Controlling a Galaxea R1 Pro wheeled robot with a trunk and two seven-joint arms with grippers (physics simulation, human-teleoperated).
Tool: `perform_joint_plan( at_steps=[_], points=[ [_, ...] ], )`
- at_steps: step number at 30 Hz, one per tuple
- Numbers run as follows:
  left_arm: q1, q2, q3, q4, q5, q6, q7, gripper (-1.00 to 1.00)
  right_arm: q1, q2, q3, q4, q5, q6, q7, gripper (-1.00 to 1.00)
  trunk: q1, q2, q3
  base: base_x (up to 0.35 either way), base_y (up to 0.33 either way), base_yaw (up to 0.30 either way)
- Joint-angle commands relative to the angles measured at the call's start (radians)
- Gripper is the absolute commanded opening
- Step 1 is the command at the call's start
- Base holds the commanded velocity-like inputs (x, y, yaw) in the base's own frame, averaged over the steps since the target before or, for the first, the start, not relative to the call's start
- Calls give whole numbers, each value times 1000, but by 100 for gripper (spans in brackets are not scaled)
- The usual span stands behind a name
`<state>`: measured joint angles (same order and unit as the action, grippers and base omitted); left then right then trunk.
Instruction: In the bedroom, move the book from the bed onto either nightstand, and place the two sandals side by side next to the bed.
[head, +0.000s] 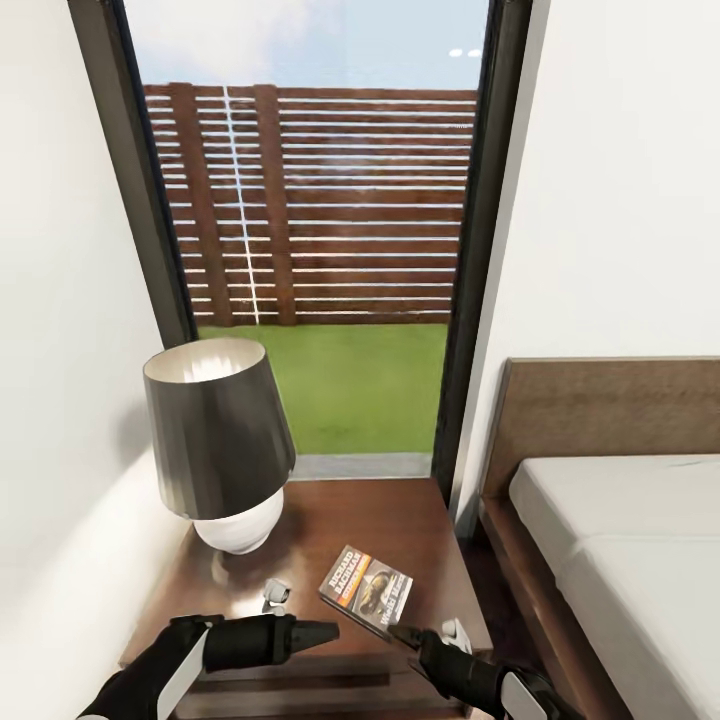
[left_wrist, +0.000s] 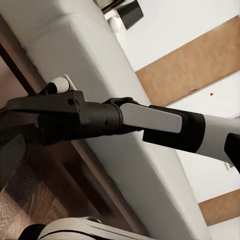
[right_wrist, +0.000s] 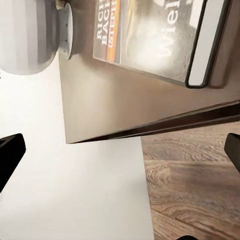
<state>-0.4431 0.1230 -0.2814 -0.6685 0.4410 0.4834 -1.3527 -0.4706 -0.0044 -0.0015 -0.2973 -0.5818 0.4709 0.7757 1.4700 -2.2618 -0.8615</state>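
Right gripper (head: 400, 632): seen lowest in the head view, its tip at the near corner of the book; in the right wrist view the black fingers (right_wrist: 11, 152) are spread wide, nothing held.
Left gripper (head: 325, 631): dark and tapered, held over the cabinet's front edge; whether the jaws are parted cannot be told.
Book (head: 366, 589): small thin dark paperback with white lettering and an orange band — lying flat on the glossy dark-brown wooden nightstand (head: 420, 520), beside the white-based lamp with a dark shade (head: 218, 440).
Handling: judged light, slightly flexible, slick-covered — best pinched at an overhanging edge or the spine.
Bed (head: 620, 560): off-white mattress, brown frame, just beside the cabinet.
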Motion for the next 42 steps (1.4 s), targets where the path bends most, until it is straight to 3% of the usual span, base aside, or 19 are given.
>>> perform_joint_plan(
  at_steps=[1,42],
  points=[
    [-1,1,-5,0,8,10,0,100,0,0,1,0,-6,8,0,100,-4,7,2,0,0,0],
    [-1,1,-5,0,8,10,0,100,0,0,3,0,-6,8,0,100,-161,294,131,0,0,0]
  ],
)
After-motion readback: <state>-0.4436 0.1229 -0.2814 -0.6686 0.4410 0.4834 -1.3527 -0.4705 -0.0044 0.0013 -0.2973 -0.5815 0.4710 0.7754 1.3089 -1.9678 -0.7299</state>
